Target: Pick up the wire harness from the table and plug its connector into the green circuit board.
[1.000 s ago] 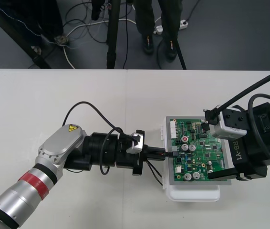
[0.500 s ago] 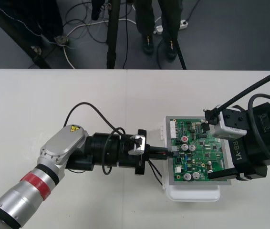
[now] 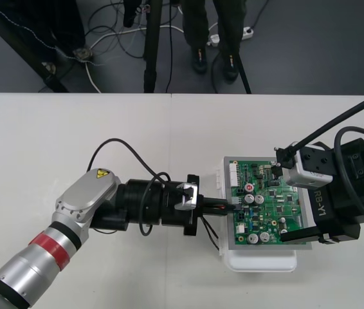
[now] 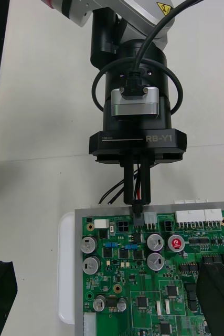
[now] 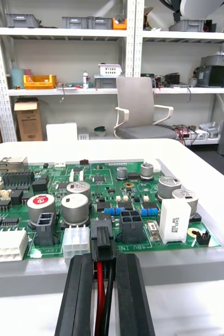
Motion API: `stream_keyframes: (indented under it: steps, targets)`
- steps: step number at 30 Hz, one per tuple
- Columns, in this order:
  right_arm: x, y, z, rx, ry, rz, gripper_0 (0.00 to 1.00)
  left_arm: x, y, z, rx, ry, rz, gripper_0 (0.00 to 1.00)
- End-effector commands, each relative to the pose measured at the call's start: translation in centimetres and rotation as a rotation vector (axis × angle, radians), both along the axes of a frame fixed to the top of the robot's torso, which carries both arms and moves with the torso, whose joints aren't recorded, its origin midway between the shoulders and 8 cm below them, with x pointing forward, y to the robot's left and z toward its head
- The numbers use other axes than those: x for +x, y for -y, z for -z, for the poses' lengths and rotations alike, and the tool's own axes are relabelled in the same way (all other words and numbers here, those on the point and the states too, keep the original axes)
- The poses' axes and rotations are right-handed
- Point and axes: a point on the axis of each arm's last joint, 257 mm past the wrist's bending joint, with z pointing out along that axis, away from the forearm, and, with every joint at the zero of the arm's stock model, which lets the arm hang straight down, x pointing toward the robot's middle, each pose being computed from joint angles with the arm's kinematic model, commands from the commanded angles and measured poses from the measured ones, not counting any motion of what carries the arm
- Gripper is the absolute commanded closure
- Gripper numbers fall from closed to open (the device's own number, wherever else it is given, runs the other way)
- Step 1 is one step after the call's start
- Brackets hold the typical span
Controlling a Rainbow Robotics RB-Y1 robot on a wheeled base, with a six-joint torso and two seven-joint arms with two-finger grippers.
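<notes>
- Left gripper (image 5: 105, 262) has its two black fingers (image 5: 83, 294) close together, squeezing the little wire harness (image 4: 138, 186) just behind its small black plug (image 5: 102, 239).
- That plug sits at the edge of the flat green circuit board (image 3: 269, 206), just beside a white plastic socket (image 5: 76, 242). I cannot tell if it is pushed all the way in.
- Thin red and black wires (image 5: 98, 304) run back between the fingers.
- I think the harness is very light and floppy, so the hard plug end is the best place to hold. Its tiny pins could bend, so push straight and gently.
- The board looks stiff and bumpy, with shiny round cans and little black chips. It lies on a smooth white base (image 3: 259, 262).
- Right gripper (image 3: 281, 196) is spread wide over the board's right side, above the plain light table (image 3: 72, 129).
</notes>
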Motion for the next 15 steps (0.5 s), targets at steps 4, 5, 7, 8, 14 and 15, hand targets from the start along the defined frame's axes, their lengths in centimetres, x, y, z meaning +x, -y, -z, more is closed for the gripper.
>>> stream_keyframes:
  steps: [4, 5, 7, 8, 14, 15]
  targets:
    - [-0.03, -0.66, -0.5, -0.009, 0.048, -0.052, 0.0, -0.75, 3.87, -3.82, -0.081, 0.12, 0.051, 1.0]
    - [-0.03, -0.66, -0.5, -0.009, 0.048, -0.052, 0.0, -0.74, 3.86, -3.77, -0.08, 0.119, 0.05, 1.0]
    - [-0.03, -0.66, -0.5, -0.009, 0.048, -0.052, 0.0, -0.8, 3.9, -3.79, -0.08, 0.12, 0.052, 1.0]
    - [-0.03, -0.66, -0.5, -0.009, 0.048, -0.052, 0.0, -0.74, 3.86, -3.77, -0.08, 0.119, 0.05, 1.0]
    - [-0.03, -0.66, -0.5, -0.009, 0.048, -0.052, 0.0, -0.69, 3.73, -3.62, -0.075, 0.12, 0.049, 1.0]
    - [-0.03, -0.66, -0.5, -0.009, 0.048, -0.052, 0.0, -0.66, 3.67, -3.58, -0.073, 0.12, 0.049, 1.0]
